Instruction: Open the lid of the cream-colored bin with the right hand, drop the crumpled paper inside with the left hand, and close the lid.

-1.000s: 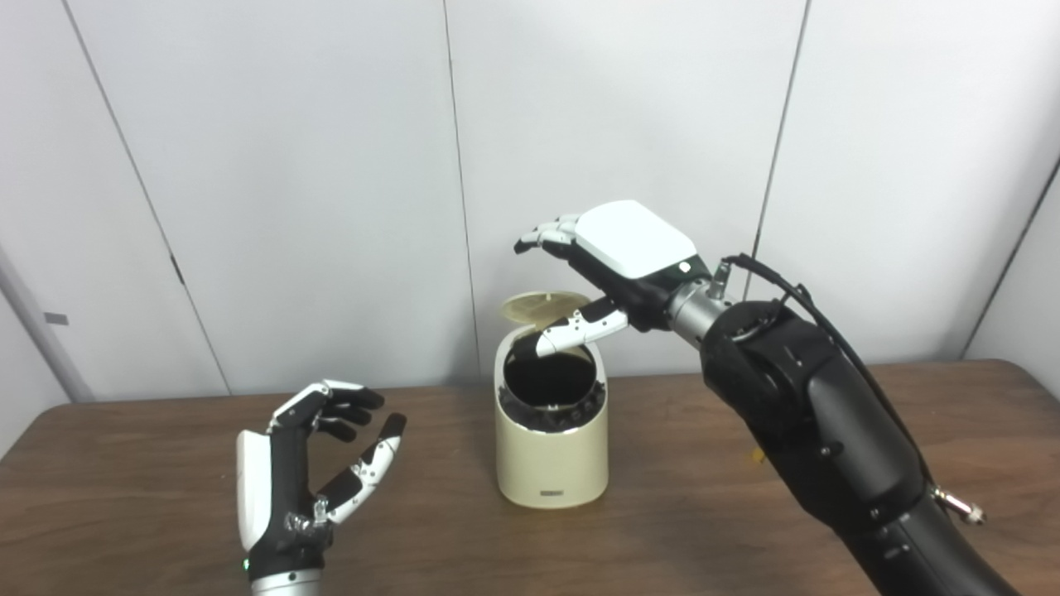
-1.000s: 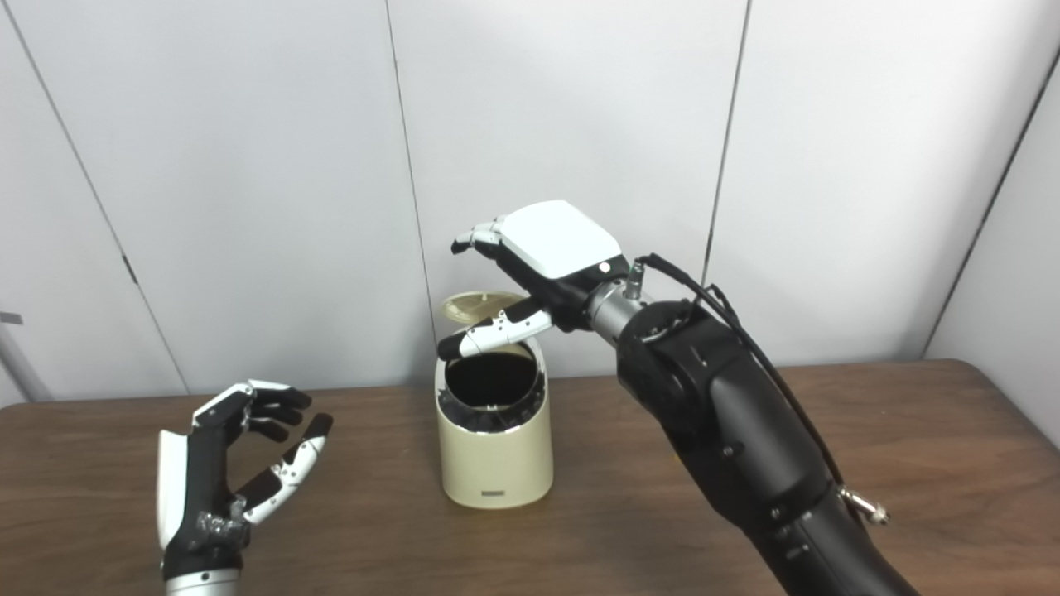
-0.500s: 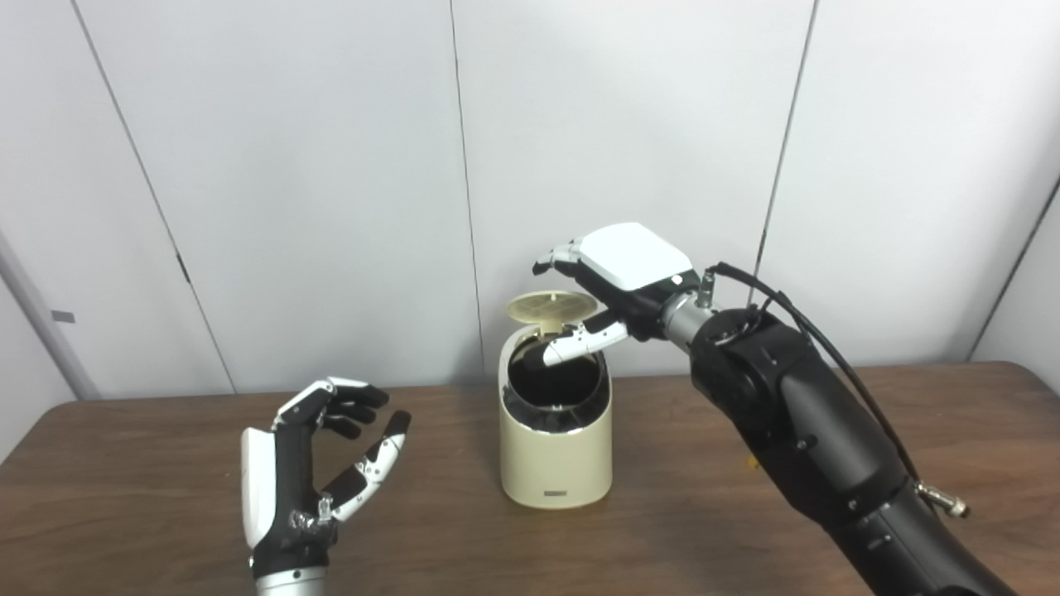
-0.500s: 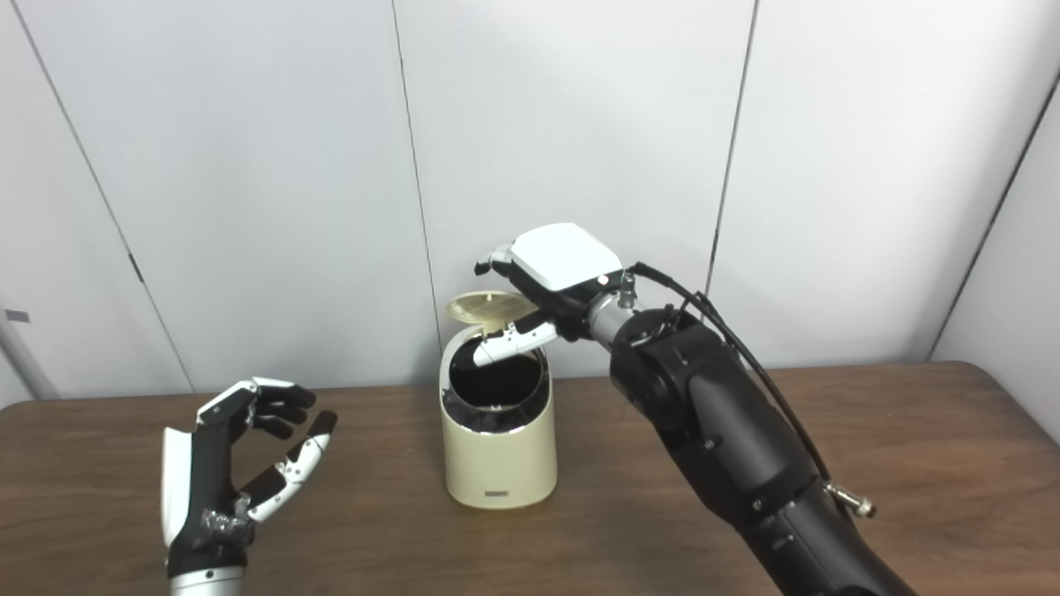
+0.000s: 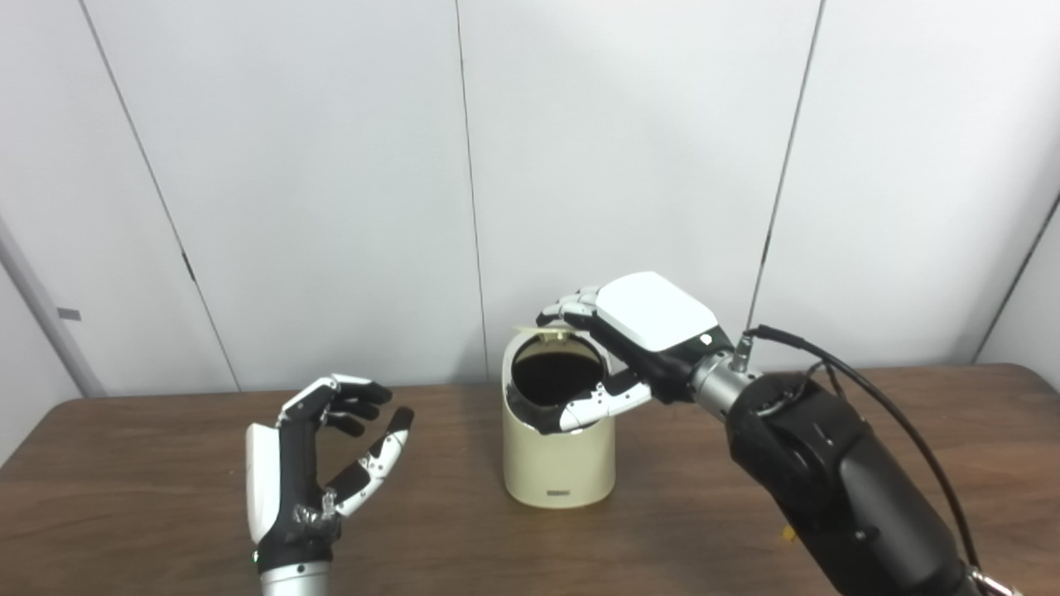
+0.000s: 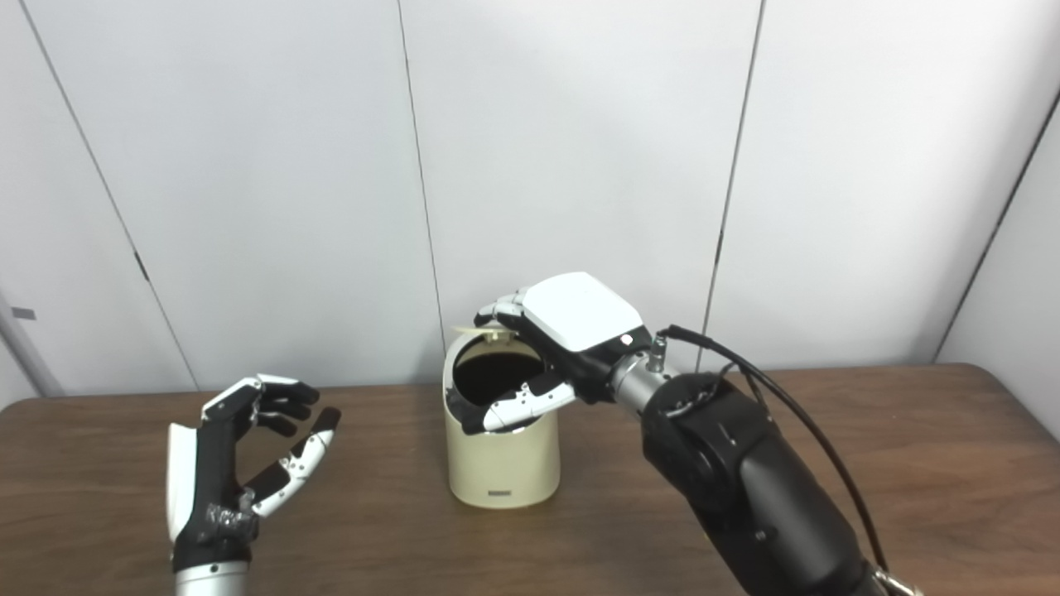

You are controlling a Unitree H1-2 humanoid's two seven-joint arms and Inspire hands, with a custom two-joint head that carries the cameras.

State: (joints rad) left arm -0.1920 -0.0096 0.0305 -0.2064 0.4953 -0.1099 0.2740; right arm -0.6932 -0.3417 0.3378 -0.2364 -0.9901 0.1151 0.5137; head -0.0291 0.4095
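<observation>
Left eye view: right hand (image 5: 638, 331) over the bin (image 5: 559, 447), lid (image 5: 546, 331) half down

Its fingers (image 5: 567, 310) curled on the lid's edge, thumb hooked at the rim; pressing askew could tip the bin on the worktop (image 5: 149, 497). Left hand (image 5: 310, 463) was curled and empty. No paper showed; perhaps inside the bin

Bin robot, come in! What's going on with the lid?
Right robot hand over the bin, fingers on the lid. Lid partly open. Left robot hand curled, empty. No paper seen.
</observation>
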